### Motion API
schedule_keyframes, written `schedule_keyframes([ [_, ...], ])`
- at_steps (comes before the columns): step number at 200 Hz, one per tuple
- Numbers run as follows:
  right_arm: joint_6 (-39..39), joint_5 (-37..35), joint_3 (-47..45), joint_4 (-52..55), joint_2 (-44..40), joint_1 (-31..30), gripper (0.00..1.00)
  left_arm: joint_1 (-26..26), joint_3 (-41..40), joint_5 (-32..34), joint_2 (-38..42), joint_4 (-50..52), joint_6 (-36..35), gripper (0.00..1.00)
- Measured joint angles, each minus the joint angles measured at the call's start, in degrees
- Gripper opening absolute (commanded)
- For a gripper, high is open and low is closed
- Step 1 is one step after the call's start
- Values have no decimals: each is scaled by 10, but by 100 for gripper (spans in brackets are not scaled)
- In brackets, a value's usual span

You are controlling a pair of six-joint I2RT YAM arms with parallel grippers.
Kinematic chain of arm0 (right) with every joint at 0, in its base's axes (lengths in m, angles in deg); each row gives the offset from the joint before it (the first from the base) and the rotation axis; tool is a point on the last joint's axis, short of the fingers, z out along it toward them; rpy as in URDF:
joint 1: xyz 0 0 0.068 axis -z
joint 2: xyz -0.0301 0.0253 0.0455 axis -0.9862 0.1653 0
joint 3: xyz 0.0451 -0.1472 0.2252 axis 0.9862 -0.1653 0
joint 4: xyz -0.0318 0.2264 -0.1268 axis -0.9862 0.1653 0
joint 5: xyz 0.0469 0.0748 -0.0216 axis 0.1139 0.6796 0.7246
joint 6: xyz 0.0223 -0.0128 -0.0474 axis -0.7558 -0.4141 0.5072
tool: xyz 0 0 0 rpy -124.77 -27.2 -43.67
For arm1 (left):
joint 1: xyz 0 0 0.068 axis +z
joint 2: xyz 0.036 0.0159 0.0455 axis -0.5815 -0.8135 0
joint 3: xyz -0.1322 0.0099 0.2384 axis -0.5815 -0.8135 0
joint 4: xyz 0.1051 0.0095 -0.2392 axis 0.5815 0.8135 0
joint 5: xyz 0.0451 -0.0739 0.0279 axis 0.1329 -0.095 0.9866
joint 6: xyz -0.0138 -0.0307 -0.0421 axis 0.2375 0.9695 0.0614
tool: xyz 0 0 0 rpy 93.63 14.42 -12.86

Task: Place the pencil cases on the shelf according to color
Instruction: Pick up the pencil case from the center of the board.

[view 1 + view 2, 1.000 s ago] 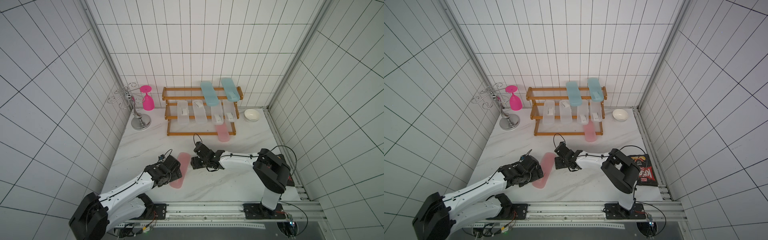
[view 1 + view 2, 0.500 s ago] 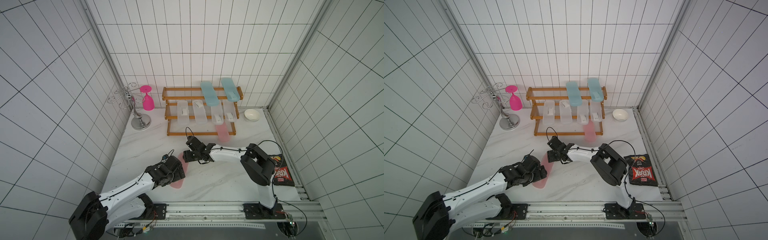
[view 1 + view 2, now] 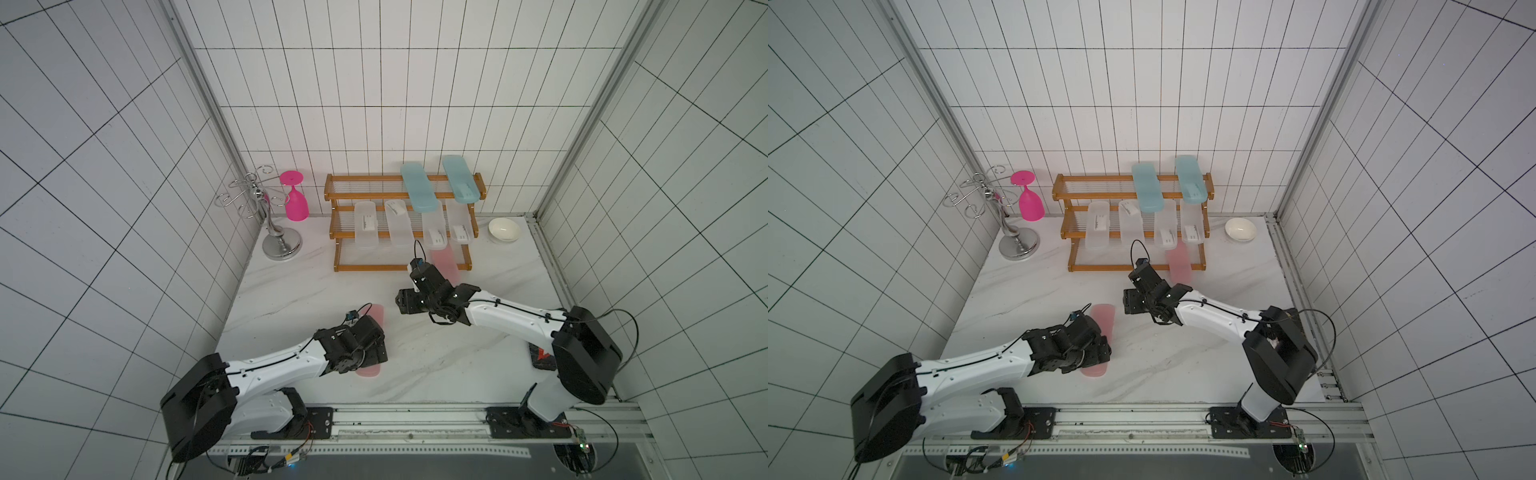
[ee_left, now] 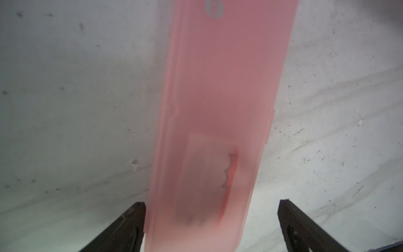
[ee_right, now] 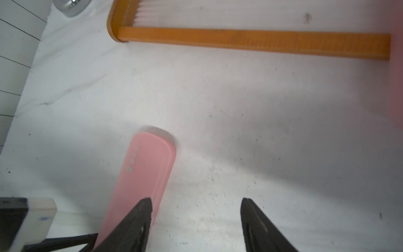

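A pink pencil case (image 3: 376, 315) lies flat on the marble table, its middle hidden in both top views by my left gripper (image 3: 374, 353). In the left wrist view the case (image 4: 218, 109) runs between that gripper's (image 4: 211, 204) open jaws: one finger sits against a long edge, the other stands clear. My right gripper (image 3: 402, 305) hovers open and empty beside the case's far end (image 5: 148, 170). The shelf (image 3: 399, 268) holds two light blue cases (image 3: 417, 191) on top, several clear ones (image 3: 365, 224) in the middle and a pink one (image 3: 444, 262) at the bottom.
A silver wire stand (image 3: 282, 245) with a hanging pink goblet (image 3: 296, 201) is left of the shelf. A white bowl (image 3: 504, 229) sits at its right. A snack bag (image 3: 542, 357) lies partly under the right arm.
My left gripper has slid right, over the pink case on the table. My right gripper swung left toward the case's far end, then drew back to the right, jaws unchanged.
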Motion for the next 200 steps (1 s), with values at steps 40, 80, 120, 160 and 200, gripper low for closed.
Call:
schedule_keyframes([
  [40,-36,-46,-87,38,-51,-21,85,-25,48,41,-24,1,28,98],
  [80,-110,-93,-114,61,-132,-60,96,-17,87,150,12,84,43,98],
  [120,-188,-124,-113,71,-124,-148,97,108,99,195,86,143,17,98],
  [160,-233,-133,-64,86,-23,-221,99,260,98,187,168,168,-40,98],
  [200,-243,-118,38,89,79,-253,99,355,91,163,197,183,-85,98],
])
